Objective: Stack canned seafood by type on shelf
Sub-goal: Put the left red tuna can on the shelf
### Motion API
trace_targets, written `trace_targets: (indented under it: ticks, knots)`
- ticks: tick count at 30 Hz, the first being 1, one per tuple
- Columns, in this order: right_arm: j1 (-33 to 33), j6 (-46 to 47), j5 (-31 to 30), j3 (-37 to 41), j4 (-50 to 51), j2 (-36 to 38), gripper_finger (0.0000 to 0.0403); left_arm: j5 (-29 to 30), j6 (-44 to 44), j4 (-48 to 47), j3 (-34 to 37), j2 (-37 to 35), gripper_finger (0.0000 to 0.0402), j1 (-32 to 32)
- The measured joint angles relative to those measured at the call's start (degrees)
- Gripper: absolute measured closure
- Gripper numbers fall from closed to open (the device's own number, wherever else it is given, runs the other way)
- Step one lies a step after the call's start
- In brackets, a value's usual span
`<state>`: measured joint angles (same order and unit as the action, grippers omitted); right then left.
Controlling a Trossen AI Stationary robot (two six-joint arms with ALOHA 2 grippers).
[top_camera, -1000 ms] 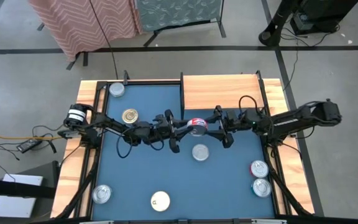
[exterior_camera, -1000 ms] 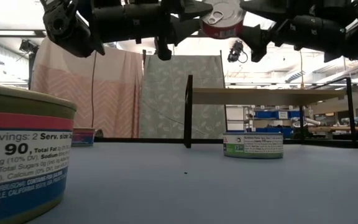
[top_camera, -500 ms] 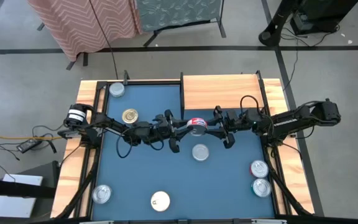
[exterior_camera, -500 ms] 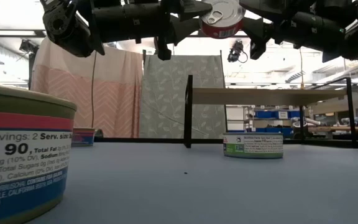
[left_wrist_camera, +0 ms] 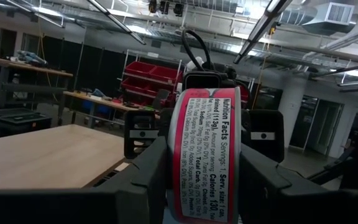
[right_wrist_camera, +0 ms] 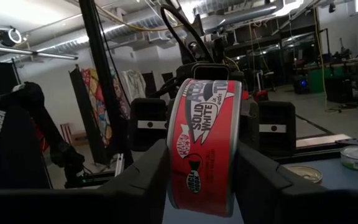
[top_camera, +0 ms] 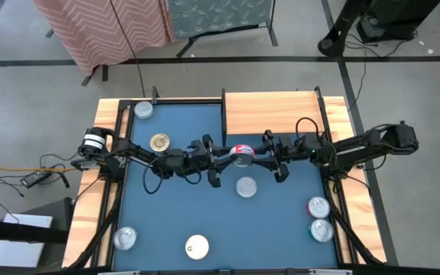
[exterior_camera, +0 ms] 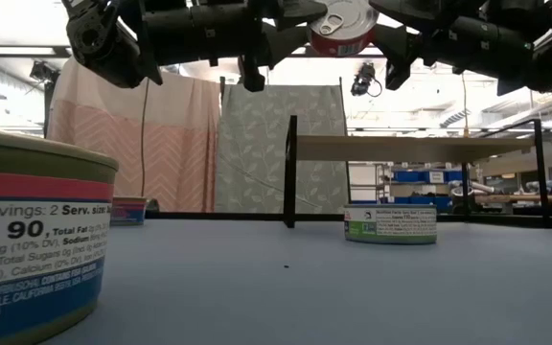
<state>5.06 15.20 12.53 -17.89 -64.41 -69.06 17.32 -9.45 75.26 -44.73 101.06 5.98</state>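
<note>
From the table's near edge, the short red-labelled silver tin hangs mid-table, the left gripper clamping it at nine o'clock, the right gripper newly closed at three, the light-wood shelf beyond awaiting handover.

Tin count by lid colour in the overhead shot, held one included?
Silver lid on the table: 5 —
Gold lid: 1
White lid: 1
Red tin held in mid-air between the left gripper and the right gripper: 1
Total: 8
</note>
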Motion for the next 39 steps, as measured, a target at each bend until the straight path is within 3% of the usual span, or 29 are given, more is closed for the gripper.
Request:
trace_targets:
  ticks: [14, 39]
  knots:
    - [0.00, -0.27, -0.53, 0.00, -1.11, -0.07, 0.0249, -0.18, 2.84, 0.16, -0.12, -0.02, 0.0242, 0.00]
    - [1.79, -1.44, 1.53, -0.07, -2.56, 0.06, 0.0249, -8.02, 5.81, 4.67, -0.01, 0.07, 0.0229, -0.17]
